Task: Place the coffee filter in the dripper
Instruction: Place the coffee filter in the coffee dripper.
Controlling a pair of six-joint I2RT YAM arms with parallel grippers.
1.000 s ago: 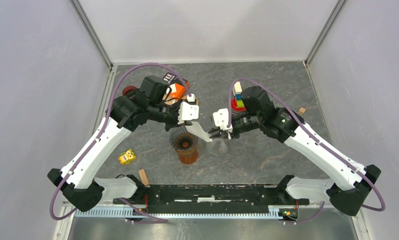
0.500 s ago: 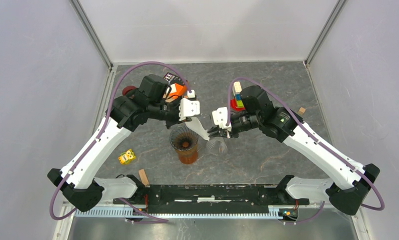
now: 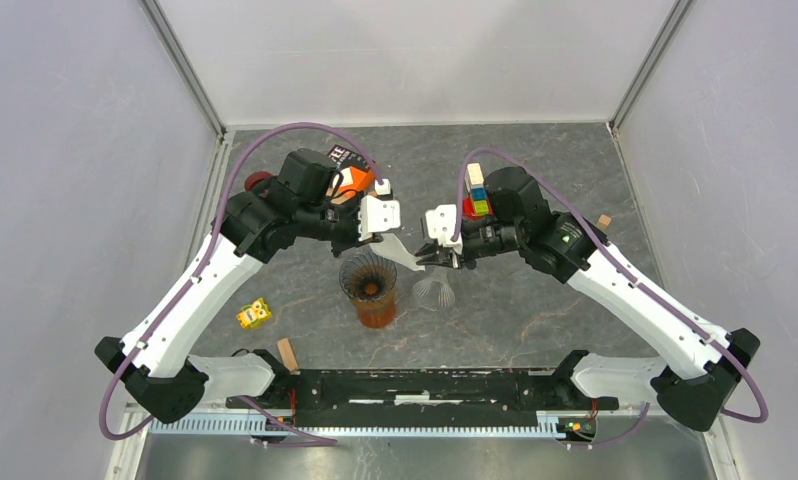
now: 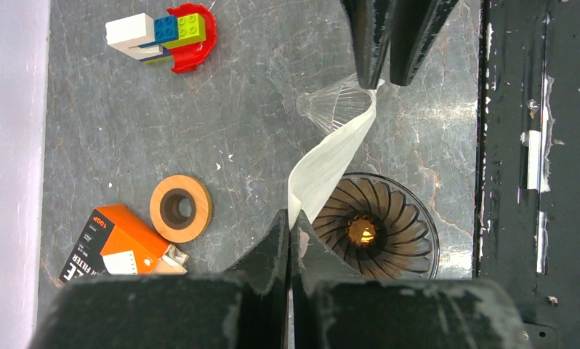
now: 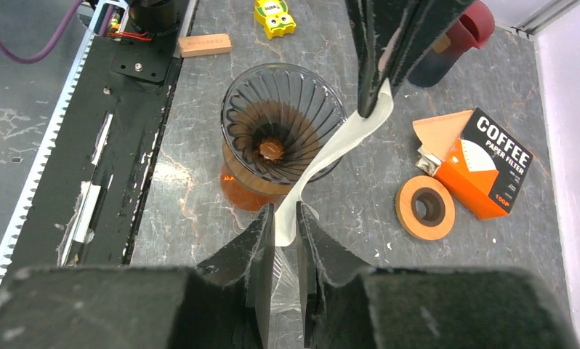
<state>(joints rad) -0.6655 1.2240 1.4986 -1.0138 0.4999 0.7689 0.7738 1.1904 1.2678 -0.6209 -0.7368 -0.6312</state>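
Two arms reach in over the grey, stone-patterned table (image 3: pixel 535 310), one from each side. Between them stands the dripper (image 3: pixel 353 278), a dark ribbed glass cone, mouth up, on an amber base.

The coffee filter (image 3: pixel 405 256) hangs in the air as a white, flat, unopened strip, slightly bowed. Its long axis runs from one end effector to the other, passing just above the dripper's rim on the right arm's side.

The left end effector (image 3: pixel 382 238) is clamped tight on one end and is the nearer to the dripper's mouth. The right end effector (image 3: pixel 438 262) has its jaws a little apart with the other end between them. Whether they truly pinch it I cannot tell.

The dripper's mouth lies below the filter, toward the left arm's side, so the filter probably has to go that way.
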